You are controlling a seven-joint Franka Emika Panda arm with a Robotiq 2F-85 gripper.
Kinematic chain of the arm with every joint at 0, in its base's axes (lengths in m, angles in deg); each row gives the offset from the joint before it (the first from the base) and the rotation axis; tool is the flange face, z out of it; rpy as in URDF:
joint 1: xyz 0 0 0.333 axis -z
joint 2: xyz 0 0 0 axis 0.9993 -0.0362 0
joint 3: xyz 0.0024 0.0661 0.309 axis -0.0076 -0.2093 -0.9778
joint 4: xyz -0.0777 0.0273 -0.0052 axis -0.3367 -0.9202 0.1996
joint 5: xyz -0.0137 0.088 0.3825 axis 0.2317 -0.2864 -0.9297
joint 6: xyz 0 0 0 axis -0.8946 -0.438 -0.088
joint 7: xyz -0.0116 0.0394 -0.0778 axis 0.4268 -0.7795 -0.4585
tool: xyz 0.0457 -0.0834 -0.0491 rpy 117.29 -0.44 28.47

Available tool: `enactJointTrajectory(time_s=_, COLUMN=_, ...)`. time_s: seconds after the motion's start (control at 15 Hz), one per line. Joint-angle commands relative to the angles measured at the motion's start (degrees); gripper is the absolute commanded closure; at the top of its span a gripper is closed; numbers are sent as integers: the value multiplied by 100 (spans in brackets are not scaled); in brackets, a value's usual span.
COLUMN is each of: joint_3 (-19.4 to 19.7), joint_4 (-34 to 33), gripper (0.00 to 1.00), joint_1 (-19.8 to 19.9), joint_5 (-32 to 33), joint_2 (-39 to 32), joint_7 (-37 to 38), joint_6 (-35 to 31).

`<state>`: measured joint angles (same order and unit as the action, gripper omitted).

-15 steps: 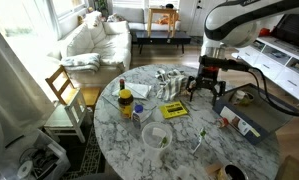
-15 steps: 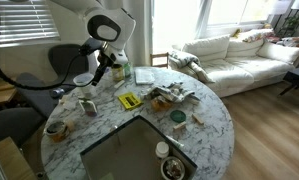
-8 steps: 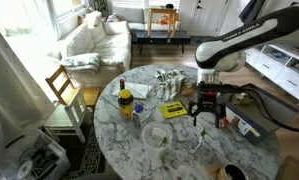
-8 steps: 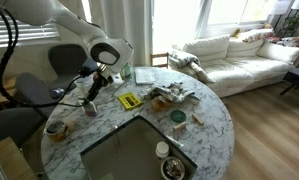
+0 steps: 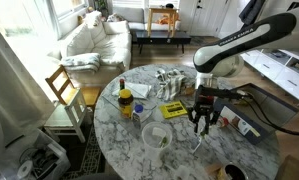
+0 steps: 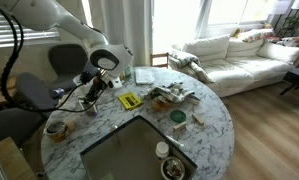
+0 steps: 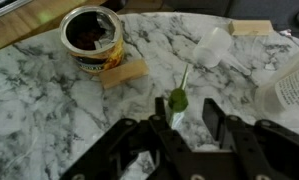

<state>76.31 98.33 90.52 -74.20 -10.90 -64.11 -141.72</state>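
Note:
My gripper (image 7: 186, 112) hangs low over the round marble table (image 7: 49, 110), its black fingers (image 7: 160, 125) standing apart on either side of a thin white stick with a green tip (image 7: 177, 98). The stick lies on the table close to the left finger, and a gap shows on the right. In both exterior views the gripper (image 5: 202, 124) (image 6: 92, 99) slants down near the table's edge. The stick (image 5: 199, 141) shows as a pale sliver just below the fingers.
An open tin can (image 7: 91, 38) and a small wooden block (image 7: 125, 72) lie just beyond the fingers, with a white plastic piece (image 7: 212, 44) and a white bottle (image 7: 289, 85) nearby. A yellow packet (image 5: 174, 110), a bowl (image 5: 155, 136) and a yellow bottle (image 5: 125, 101) stand mid-table.
The arm has come down over the stick. The fingers have drawn closer together than before.

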Motion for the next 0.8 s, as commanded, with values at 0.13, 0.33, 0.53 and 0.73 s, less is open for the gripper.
enactJointTrajectory(time_s=0.13, joint_3=-64, joint_4=30, gripper=99, joint_1=66, joint_5=-250, joint_2=-4, joint_7=-277, joint_6=-2)
enactJointTrajectory(time_s=0.33, joint_3=-64, joint_4=-15, gripper=95, joint_1=69, joint_5=-234, joint_2=9, joint_7=-274, joint_6=127)
enactJointTrajectory(time_s=0.53, joint_3=-66, joint_4=-75, gripper=95, joint_1=58, joint_5=-178, joint_2=143, joint_7=-209, joint_6=354)
enactJointTrajectory(time_s=0.73, joint_3=-77, joint_4=-196, gripper=95, joint_1=39, joint_5=-78, joint_2=438, joint_7=-133, joint_6=1019)
